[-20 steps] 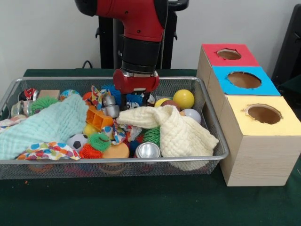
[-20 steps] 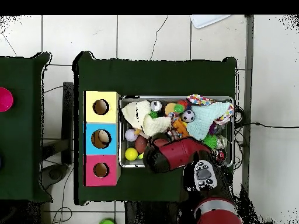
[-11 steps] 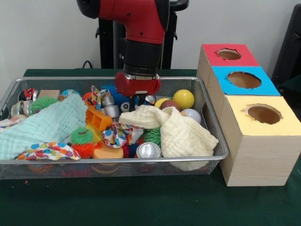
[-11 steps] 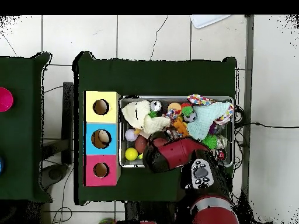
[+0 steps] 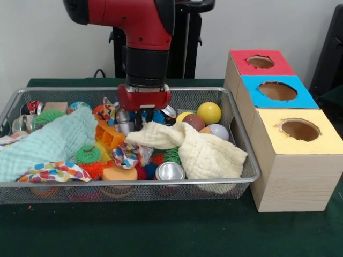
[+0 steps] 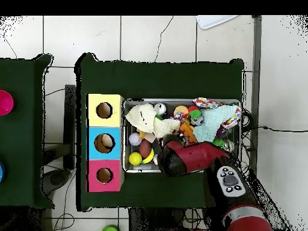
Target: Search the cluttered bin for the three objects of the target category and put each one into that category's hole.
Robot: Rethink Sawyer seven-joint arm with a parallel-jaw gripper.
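Tool (image 5: 138,122) lowered into wire-mesh bin (image 5: 244,155), tips touching rumpled cream muslin cloth (image 5: 198,150); spread or pressed together, impossible to tell.

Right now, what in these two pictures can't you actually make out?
- Gripper, front view: its tips sink among the toys behind the cream cloth, so open or shut is unclear. Overhead, the red arm covers it.
- Toys under the green cloth: covered in both views.
- Insides of the three box holes, such as the yellow one: too dark to see.
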